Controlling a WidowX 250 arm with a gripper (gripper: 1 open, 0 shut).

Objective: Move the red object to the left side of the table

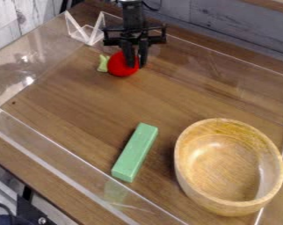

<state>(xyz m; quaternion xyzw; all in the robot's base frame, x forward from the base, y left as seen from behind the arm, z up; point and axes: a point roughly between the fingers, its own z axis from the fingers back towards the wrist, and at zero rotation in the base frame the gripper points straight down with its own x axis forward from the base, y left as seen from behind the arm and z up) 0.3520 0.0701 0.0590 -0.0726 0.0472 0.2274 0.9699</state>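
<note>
A low clear acrylic wall (44,163) rings a wood-grain surface, its panels catching pale glare along the near and left edges. Behind the far edge runs a grey-blue backdrop (232,22) that looks like weathered planks, with a thin strip of lighter wood showing at the top right corner. At the upper left, a white weathered wood-plank surface (15,18) shows through the acrylic. Below the near left corner, dark shapes, possibly cables or a stand (15,211), sit in shadow and are too dim to identify. Light is soft and even, casting only faint shadows; its source is out of view.
</note>
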